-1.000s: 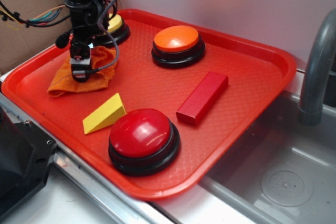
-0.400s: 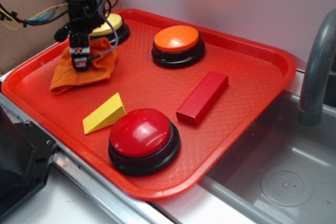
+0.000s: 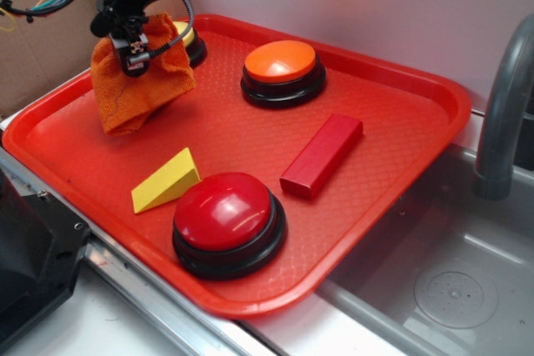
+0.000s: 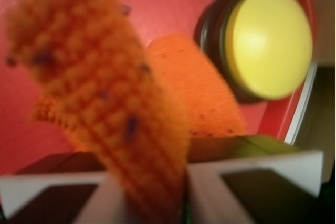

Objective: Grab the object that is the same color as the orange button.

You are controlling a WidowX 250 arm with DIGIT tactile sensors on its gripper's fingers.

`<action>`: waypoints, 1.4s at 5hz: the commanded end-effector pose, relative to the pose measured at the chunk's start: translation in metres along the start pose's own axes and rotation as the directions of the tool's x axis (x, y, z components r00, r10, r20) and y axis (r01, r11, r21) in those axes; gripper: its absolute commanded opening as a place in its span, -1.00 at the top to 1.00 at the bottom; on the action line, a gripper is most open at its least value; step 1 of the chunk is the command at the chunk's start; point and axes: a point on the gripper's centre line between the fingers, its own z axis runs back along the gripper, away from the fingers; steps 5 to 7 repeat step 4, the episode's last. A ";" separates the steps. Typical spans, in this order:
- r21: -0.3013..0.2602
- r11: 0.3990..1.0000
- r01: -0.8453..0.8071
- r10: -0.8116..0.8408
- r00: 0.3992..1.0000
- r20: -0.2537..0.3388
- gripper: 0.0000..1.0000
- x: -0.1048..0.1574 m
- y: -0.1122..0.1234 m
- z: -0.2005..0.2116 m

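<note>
The gripper (image 3: 133,57), clamped on the rag (image 3: 138,85), half hides the yellow button (image 4: 268,40) at the tray's (image 3: 400,172) far left.

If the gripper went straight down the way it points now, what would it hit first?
Likely the bare tray floor. The gripper points down, shut on the rag, which hangs below and would touch first; depth is unclear.

The scene is seen by the exterior camera from above and in front, at a slant, with the whole red tray (image 3: 400,81) taken in and a sink (image 3: 434,289) at lower right. The wrist view is taken from very near, looking down past the orange cloth (image 4: 110,103) onto the tray floor. The cloth (image 3: 138,81) and the yellow-topped button (image 4: 265,40) (image 3: 185,35) are shared by both views
</note>
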 end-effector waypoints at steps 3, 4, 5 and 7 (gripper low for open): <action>-0.050 0.919 -0.392 0.395 0.906 0.150 1.00 -0.025 -0.036 0.165; -0.033 0.883 -0.468 0.467 0.870 0.160 1.00 -0.031 -0.030 0.167; -0.033 0.883 -0.468 0.467 0.870 0.160 1.00 -0.031 -0.030 0.167; -0.033 0.883 -0.468 0.467 0.870 0.160 1.00 -0.031 -0.030 0.167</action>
